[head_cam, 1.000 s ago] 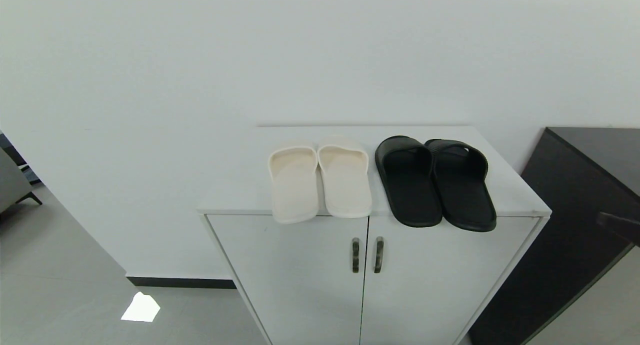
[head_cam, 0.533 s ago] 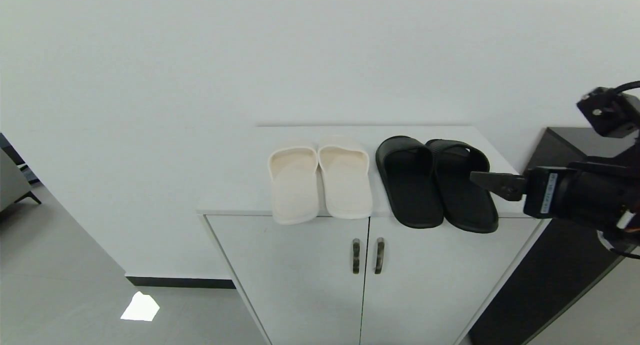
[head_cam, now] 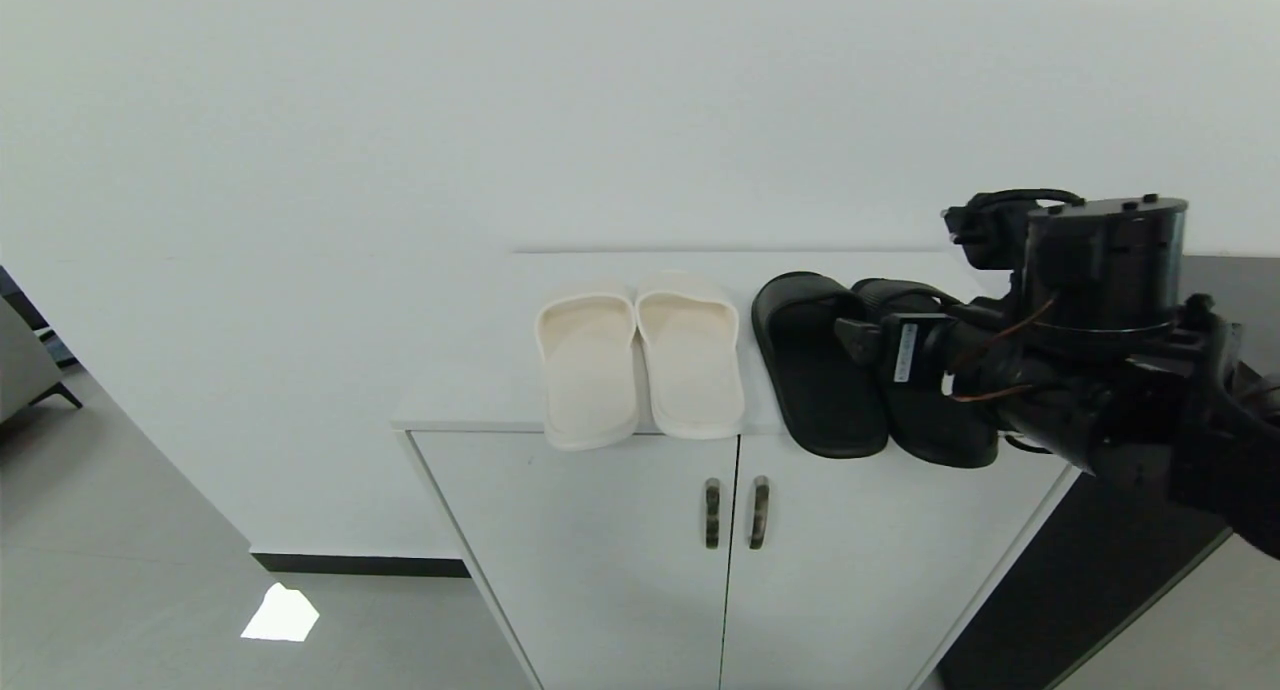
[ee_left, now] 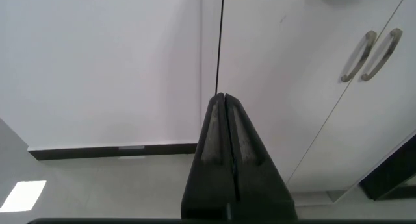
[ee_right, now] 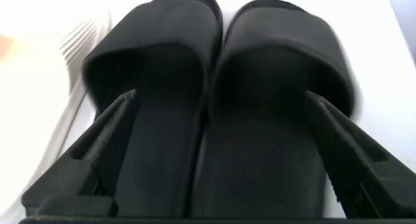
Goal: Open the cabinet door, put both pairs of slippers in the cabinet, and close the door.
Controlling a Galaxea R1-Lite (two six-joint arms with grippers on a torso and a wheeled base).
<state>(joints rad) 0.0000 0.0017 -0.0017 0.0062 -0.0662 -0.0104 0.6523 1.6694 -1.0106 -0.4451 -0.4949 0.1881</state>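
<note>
A white two-door cabinet (head_cam: pixel 600 550) stands against the wall with both doors shut; its two handles (head_cam: pixel 734 511) meet at the middle. On its top lie a pair of white slippers (head_cam: pixel 640 365) on the left and a pair of black slippers (head_cam: pixel 815 370) on the right, heels at the front edge. My right gripper (head_cam: pixel 860 340) hovers over the black pair, coming in from the right. In the right wrist view it is open (ee_right: pixel 220 97), one finger on each outer side of the black slippers (ee_right: pixel 214 120). My left gripper (ee_left: pixel 223 104) is shut and empty, low in front of the cabinet's left door (ee_left: pixel 286 68).
A black piece of furniture (head_cam: pixel 1090 550) stands close against the cabinet's right side. Grey floor (head_cam: pixel 120 570) lies open to the left, with a bright patch (head_cam: pixel 282 613) on it. A chair (head_cam: pixel 25 365) shows at the far left edge.
My right arm has come in from the right edge and moved left, until its gripper is over the black slippers. The slippers and doors have not moved.
</note>
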